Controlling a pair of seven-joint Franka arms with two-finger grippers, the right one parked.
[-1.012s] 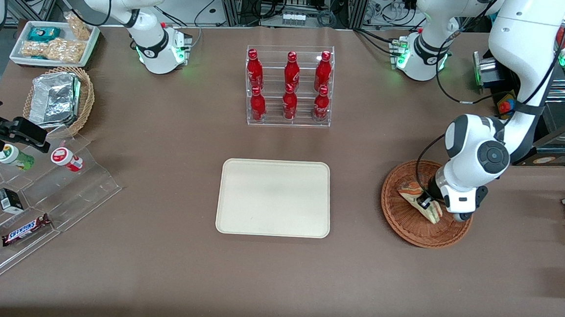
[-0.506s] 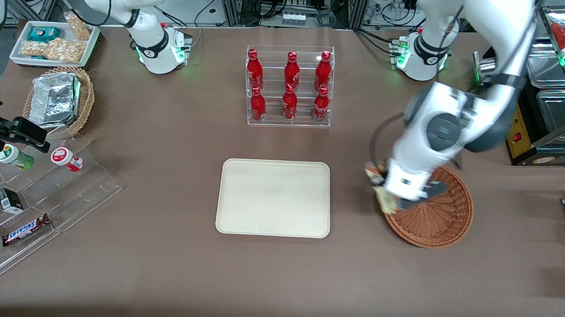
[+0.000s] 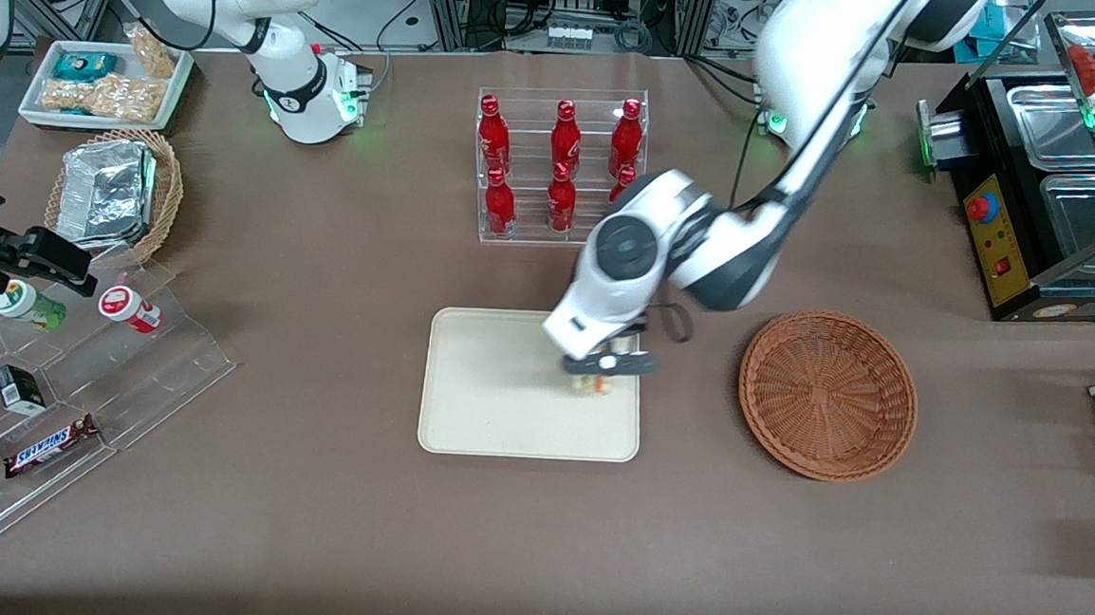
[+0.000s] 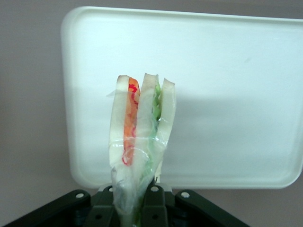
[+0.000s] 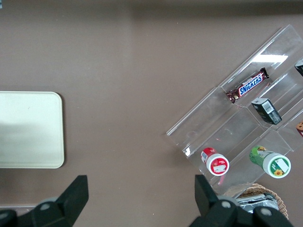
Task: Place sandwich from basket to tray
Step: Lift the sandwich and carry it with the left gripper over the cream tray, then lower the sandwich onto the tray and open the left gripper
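My left gripper (image 3: 593, 379) hangs above the cream-white tray (image 3: 484, 408), over the part of it nearest the basket, and is shut on the sandwich (image 3: 590, 383). In the left wrist view the wrapped sandwich (image 4: 141, 132) stands out from between the jaws of the gripper (image 4: 138, 201), with pale bread, red and green layers showing, and the tray (image 4: 227, 85) lies below it. The reddish-brown wicker basket (image 3: 827, 394) sits beside the tray toward the working arm's end of the table, with nothing in it.
A clear rack of red bottles (image 3: 561, 166) stands farther from the front camera than the tray. Toward the parked arm's end are a tan basket with foil (image 3: 113, 191), a snack tray (image 3: 105, 83) and an acrylic stand with snacks (image 3: 58, 382).
The gripper lifted the sandwich out of the basket and carried it sideways toward the parked arm's end, to above the tray. The basket now holds nothing.
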